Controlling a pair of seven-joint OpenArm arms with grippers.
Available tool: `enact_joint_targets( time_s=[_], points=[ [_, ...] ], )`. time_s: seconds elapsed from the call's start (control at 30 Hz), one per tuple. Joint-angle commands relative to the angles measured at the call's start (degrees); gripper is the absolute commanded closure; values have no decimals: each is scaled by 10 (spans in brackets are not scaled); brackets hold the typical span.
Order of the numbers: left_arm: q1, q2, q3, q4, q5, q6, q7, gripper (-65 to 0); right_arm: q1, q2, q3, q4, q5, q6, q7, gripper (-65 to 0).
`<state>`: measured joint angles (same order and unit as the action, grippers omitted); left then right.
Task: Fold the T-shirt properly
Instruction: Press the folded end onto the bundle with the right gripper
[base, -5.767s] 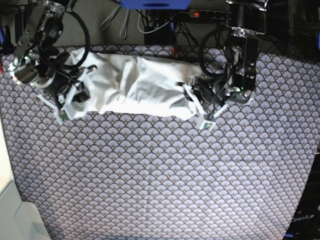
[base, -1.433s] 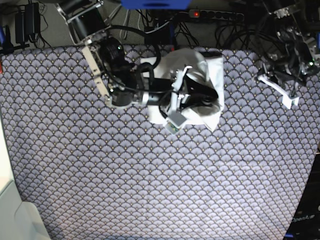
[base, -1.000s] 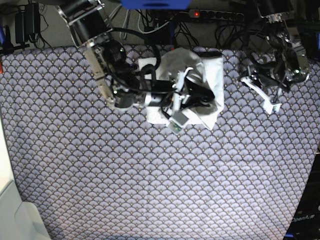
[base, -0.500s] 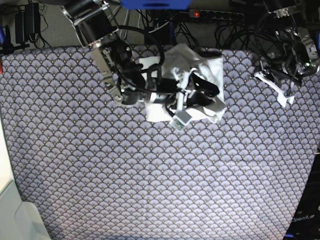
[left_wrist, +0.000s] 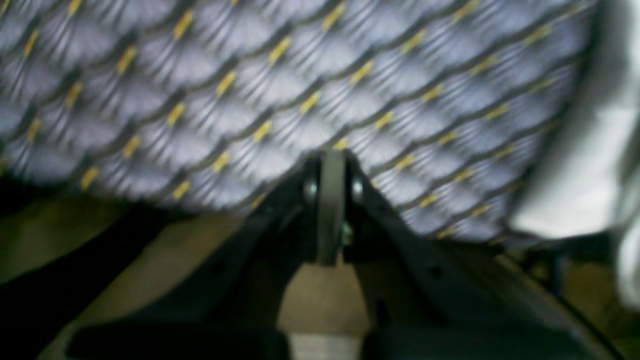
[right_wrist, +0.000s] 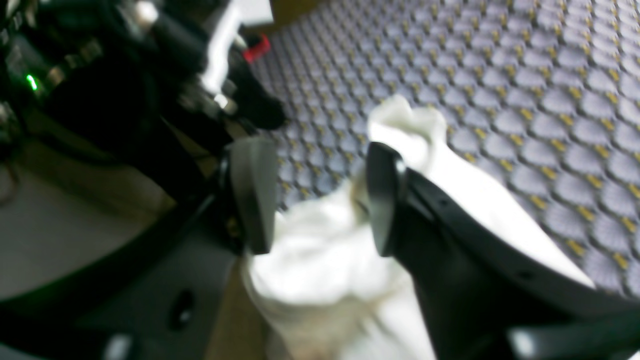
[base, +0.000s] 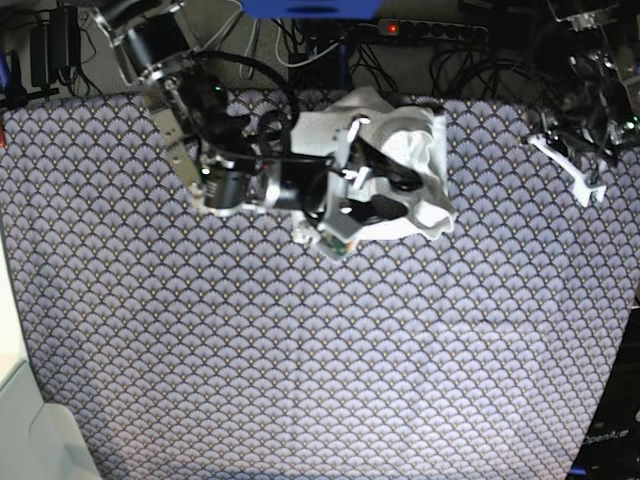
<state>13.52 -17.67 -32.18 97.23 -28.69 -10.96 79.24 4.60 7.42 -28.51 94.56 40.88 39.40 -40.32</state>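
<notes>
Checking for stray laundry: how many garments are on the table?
1. The T-shirt lies bunched at the table's far middle, under the right gripper. More cloth could be hidden beneath it.

Item one: the T-shirt (base: 425, 165), white, is lying bunched in a crumpled heap at the far middle of the patterned cloth (base: 320, 360), which is covering the whole work surface in a grey scale motif.

Item two: my right gripper (base: 375, 185) is reaching in from the left, sitting over the heap with its jaws parted; whether cloth is lying between them I cannot tell. Its arm is crossing the far left part of the surface.

Item three: my left gripper (base: 578, 178) is hanging at the far right, well apart from the shirt, its dark fingers pointing down.

Item four: a power strip (base: 430, 30) with a glowing red switch is lying beyond the far edge among cables.
</notes>
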Motion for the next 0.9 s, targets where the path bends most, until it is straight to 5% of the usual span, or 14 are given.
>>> enact_joint_targets(
  time_s=[0.0,0.2,0.57,0.87],
  points=[
    [-1,-18,-4,7,-9,-2,-9,-4,-2,5,0,12,12,6,13,-219],
    [9,-51,-54,3,-9,-2,-17,-4,-33,40,3,17,12,6,14,-93],
    [8,-66,-65,3,-9,-2,-17,-4,-33,92,4,73,12,6,9,-81],
    [9,-51,-66,11,-15,-2,-11,-4,-29,40,0,-48,11,6,31,-81]
  ],
)
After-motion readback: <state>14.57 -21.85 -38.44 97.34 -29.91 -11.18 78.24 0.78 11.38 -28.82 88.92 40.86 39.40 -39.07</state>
